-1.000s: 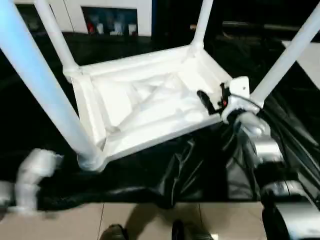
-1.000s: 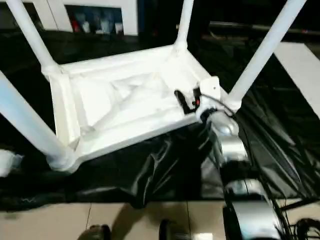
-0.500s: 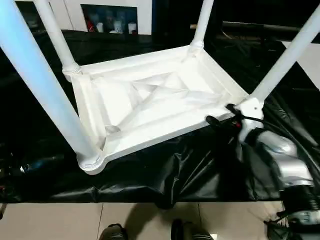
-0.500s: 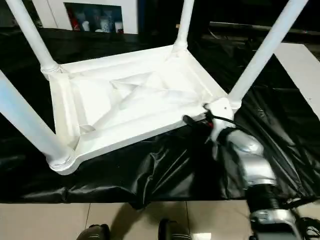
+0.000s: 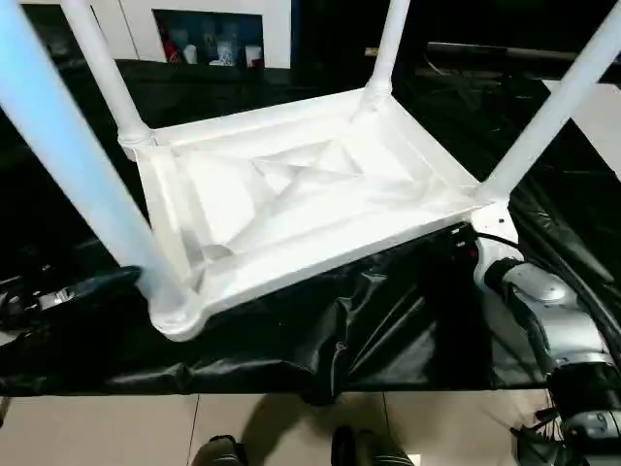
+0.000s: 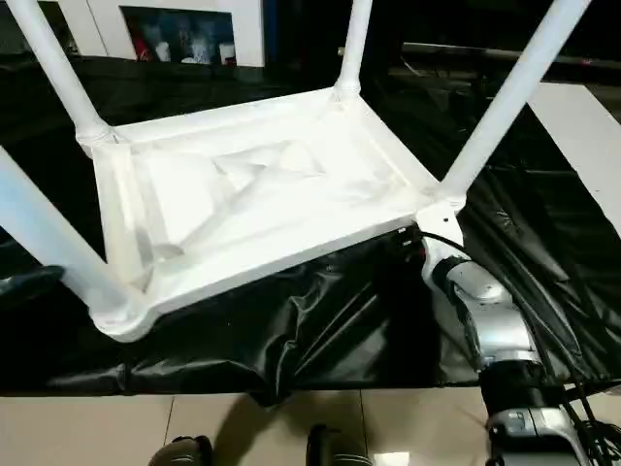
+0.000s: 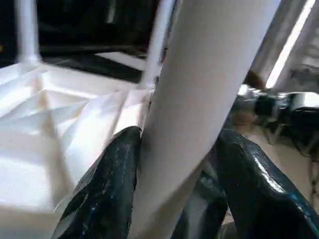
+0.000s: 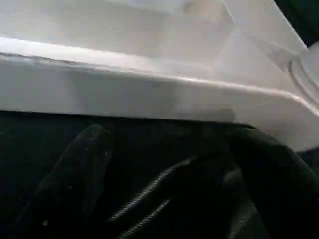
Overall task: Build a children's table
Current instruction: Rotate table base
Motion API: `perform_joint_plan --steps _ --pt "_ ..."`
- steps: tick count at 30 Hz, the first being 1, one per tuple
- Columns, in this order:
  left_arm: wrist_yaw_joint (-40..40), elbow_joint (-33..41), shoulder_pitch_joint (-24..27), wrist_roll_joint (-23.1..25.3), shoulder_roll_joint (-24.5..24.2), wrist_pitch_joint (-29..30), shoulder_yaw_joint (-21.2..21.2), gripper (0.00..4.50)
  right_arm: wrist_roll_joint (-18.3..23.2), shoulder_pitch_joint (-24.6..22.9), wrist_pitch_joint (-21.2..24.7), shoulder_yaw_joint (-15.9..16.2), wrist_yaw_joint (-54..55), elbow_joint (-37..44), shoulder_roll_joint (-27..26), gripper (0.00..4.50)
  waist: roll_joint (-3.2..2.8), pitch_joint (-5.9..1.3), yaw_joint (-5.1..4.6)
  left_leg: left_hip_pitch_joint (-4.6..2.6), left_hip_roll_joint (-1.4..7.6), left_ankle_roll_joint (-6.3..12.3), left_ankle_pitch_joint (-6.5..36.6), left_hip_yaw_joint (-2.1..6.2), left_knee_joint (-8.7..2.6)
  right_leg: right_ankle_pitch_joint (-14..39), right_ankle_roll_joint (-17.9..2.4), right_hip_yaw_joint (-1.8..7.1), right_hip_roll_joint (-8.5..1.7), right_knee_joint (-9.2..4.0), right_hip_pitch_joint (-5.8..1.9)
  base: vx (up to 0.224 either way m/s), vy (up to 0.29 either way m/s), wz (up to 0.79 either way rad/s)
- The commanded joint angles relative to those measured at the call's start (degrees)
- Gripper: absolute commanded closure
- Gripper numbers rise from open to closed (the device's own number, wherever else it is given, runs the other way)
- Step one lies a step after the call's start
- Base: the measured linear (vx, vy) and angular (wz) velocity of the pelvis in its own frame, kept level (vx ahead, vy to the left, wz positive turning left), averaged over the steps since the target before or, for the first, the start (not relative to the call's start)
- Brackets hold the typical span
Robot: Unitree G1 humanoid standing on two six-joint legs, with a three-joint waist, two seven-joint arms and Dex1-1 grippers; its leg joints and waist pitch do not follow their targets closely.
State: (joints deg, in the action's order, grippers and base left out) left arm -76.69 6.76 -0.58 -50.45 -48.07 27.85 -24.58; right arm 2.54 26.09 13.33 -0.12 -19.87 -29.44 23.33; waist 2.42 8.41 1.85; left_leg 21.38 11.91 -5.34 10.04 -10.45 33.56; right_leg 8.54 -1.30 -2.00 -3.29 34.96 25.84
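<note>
- Children's table [image 5: 291, 209] — inverted on black sheet [image 5: 388, 330], four legs upward.
- Left gripper [image 7: 172, 199] — fingers around near-left leg [image 7: 199, 99], still open.
- Right gripper [image 8: 164, 174] — spread wide, empty, below the rim.

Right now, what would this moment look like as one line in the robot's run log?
table: upside down, four legs in | left gripper: open around near-left leg | right gripper: open, below table edge

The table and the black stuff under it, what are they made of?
The table top and its legs look like white plastic: smooth, a bit shiny, with moulded ribs crossing the underside. The black sheet beneath looks like thin plastic film, maybe bin-bag material: it is glossy and crumpled into folds. I can't be certain from looks alone.
</note>
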Motion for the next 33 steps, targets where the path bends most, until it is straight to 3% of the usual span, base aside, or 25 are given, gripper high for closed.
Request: perform_joint_plan --steps 1,6,11,13,15,16,25,33 --pt "-0.2 3.1 -0.6 -1.0 0.7 0.5 2.1 1.88 -0.7 0.9 0.2 -0.4 1.6 -1.4 -0.3 0.34 -0.87 -3.66 -0.09 -0.85 0.24 0.62 12.9 -0.38 -4.01 14.9 -10.4 2.38 -2.33 -3.72 -3.4 0.0 0.0 0.0" --pt "1.9 5.6 -2.5 0.9 3.4 0.4 7.1 1.88 -1.6 3.4 -2.1 0.7 2.7 -4.3 -3.2 0.34 -0.88 -3.72 -0.15 -0.81 0.2 0.47 12.8 -0.49 -3.89 14.3 -10.5 2.4 -2.34 -3.67 -3.45 0.0 0.0 0.0" --pt "3.3 8.1 -6.0 2.0 6.3 0.7 12.4 1.88 -1.9 6.3 -3.9 3.1 1.8 -6.8 -7.4 0.34 -0.47 -3.72 -0.49 -0.56 0.17 -0.32 13.7 -0.25 -3.99 18.5 -8.8 2.35 -2.47 -3.86 -3.68 0.0 0.0 0.0" --pt "3.7 9.1 -7.8 2.5 8.0 0.7 15.0 1.88 -2.1 7.3 -4.7 4.5 1.1 -7.4 -9.4 0.34 -0.6 -3.68 -0.58 -0.78 0.24 -0.59 14.4 -0.21 -3.97 20.0 -8.2 2.37 -2.57 -4.01 -3.44 0.0 0.0 0.0" --pt "3.9 9.5 -8.8 2.5 8.9 1.0 16.3 1.88 -2.3 7.7 -5.1 5.3 0.8 -7.7 -10.4 0.34 -0.36 -3.73 -0.9 -0.36 0.15 -0.84 14.1 -0.09 -4.01 20.7 -7.6 2.33 -2.63 -4.0 -3.73 0.0 0.0 0.0" --pt "4.2 9.8 -9.6 2.7 9.7 1.2 17.4 1.88 -2.5 8.0 -5.5 5.8 0.5 -8.1 -11.2 0.34 -0.38 -3.81 -1.06 -0.59 0.15 -0.86 14.4 -0.1 -3.94 21.0 -7.5 2.34 -2.59 -4.09 -3.6 0.0 0.0 0.0" --pt "7.8 9.2 -17.7 6.9 18.5 0.0 27.5 1.88 -4.0 9.9 -8.9 10.1 -3.6 -10.9 -18.2 0.34 -0.12 -4.39 -2.47 0.4 0.01 -0.54 10.6 0.21 -3.65 14.0 -9.7 2.3 -2.69 -3.35 -4.59 0.0 0.0 0.0" --pt "8.6 5.5 -22.4 10.0 22.9 -1.2 31.8 1.88 -4.3 8.9 -10.7 13.1 -7.4 -11.1 -21.1 0.34 -0.35 -4.45 -2.33 -0.18 0.19 -0.2 11.1 0.17 -3.57 13.8 -10.9 2.38 -2.49 -3.53 -4.47 0.0 0.0 0.0"
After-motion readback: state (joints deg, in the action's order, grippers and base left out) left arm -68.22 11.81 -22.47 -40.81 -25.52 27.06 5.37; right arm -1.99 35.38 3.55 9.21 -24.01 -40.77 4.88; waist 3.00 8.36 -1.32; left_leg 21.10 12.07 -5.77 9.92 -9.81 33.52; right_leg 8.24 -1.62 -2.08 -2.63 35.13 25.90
